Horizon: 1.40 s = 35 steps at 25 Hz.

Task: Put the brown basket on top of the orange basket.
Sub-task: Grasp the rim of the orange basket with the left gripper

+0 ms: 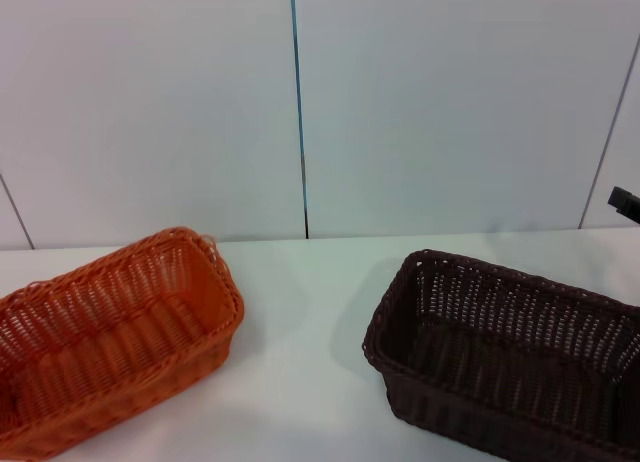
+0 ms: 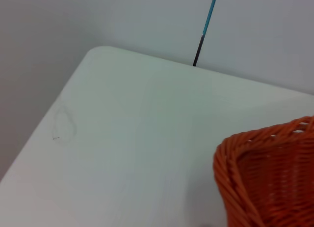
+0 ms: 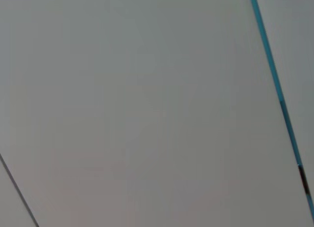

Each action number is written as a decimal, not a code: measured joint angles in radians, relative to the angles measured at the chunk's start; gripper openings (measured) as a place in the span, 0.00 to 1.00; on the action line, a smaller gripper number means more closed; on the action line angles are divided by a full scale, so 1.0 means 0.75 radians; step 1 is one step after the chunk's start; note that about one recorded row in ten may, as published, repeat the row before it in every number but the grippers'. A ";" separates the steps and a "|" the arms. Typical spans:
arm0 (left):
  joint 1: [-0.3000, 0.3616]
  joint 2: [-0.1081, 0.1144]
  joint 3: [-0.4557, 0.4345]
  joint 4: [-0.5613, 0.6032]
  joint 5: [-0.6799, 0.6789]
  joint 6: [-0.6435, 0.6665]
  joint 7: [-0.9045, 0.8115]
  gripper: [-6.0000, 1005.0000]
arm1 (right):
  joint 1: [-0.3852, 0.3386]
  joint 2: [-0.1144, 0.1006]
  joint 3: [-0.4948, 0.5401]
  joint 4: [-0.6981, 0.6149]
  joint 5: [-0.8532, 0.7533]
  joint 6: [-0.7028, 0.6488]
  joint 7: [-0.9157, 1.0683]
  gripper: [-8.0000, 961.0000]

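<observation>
The orange basket (image 1: 110,332) sits on the white table (image 1: 300,382) at the near left, empty and lying at an angle. Its corner also shows in the left wrist view (image 2: 270,178). The brown basket (image 1: 510,352) sits on the table at the near right, empty and apart from the orange one. A small dark part of my right gripper (image 1: 623,201) shows at the right edge, above and behind the brown basket and not touching it. My left gripper is out of view. The right wrist view shows only the wall.
A white panelled wall (image 1: 300,102) with a dark vertical seam stands right behind the table. A strip of bare table lies between the two baskets. The left wrist view shows the table's rounded far corner (image 2: 98,52).
</observation>
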 joint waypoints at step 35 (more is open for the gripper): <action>0.002 0.016 0.062 0.099 0.060 0.196 -0.027 0.21 | 0.058 0.000 -0.008 -0.071 -0.008 0.138 -0.032 0.58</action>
